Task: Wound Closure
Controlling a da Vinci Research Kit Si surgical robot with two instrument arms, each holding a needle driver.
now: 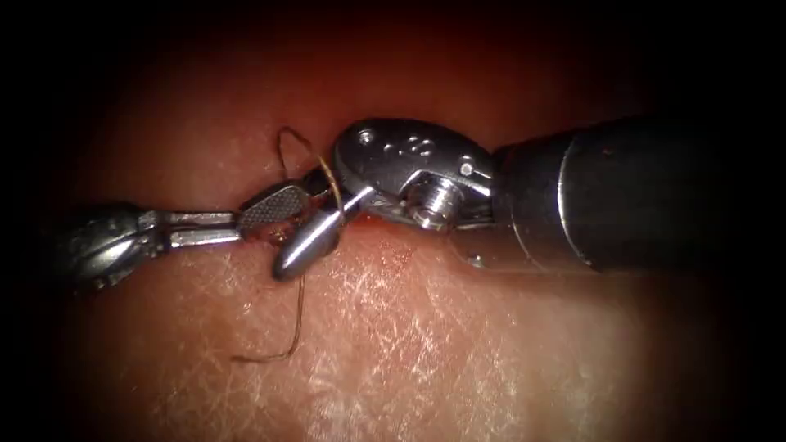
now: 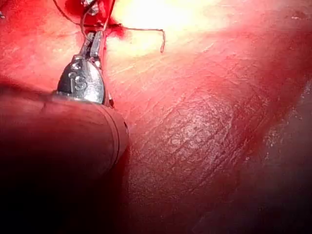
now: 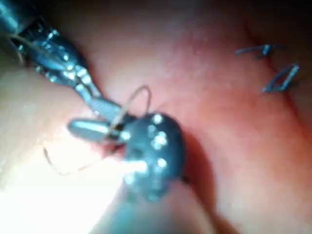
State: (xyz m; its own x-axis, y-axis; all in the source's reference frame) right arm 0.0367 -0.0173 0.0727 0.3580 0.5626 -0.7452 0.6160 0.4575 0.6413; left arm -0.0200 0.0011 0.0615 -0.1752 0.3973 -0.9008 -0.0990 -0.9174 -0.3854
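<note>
Jaws of both the left tool (image 1: 274, 206) and right tool (image 1: 315, 233) meet at the thread (image 1: 288, 340); grip cannot be told.

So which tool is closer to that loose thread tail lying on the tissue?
Right. The right arm's tool ends just above the upper stretch of the thread tail; the left arm's tool sits higher up, farther from it.

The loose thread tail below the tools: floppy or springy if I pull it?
Probably limp: the thread tail lies in a slack curve on the tissue. The loop above the right tool's jaws stands arched, so perhaps slightly springy.
</note>
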